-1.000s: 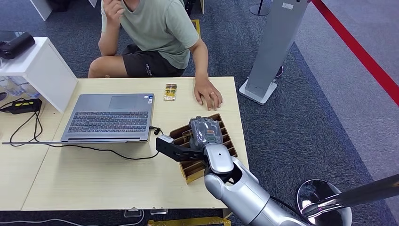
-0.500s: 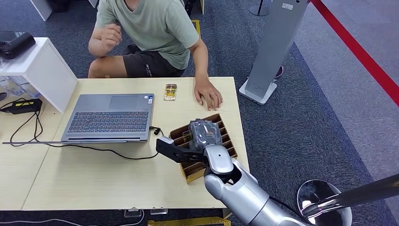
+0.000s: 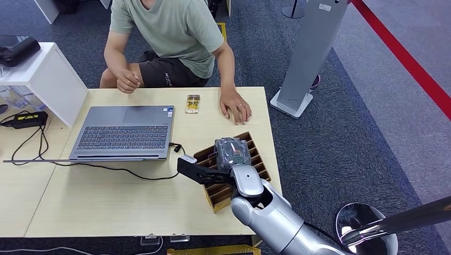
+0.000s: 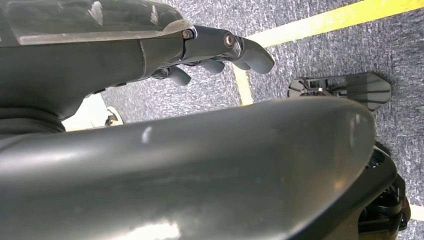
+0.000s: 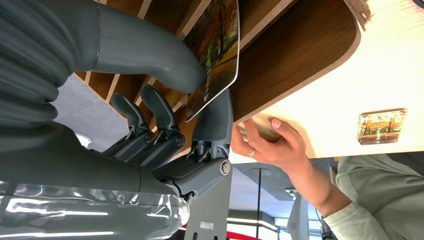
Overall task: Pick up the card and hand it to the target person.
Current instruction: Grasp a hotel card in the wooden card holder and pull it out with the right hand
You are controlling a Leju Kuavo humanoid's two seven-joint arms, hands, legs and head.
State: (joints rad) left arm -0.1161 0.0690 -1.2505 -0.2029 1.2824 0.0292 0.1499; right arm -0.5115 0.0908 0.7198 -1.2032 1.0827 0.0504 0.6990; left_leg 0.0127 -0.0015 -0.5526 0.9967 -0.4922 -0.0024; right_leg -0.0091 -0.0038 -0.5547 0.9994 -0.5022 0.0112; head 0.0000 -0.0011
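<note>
Right wrist view shows you the pinch is made: the right hand holds the card between thumb and a finger, the card still down in the slotted wooden rack; lifting it out looks like what is left, then the handover. You have the person's hand resting on the table just beyond the rack.

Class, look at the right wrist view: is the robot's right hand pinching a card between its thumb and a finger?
Yes. The right hand pinches the picture card between thumb and a finger, over the wooden rack.
</note>
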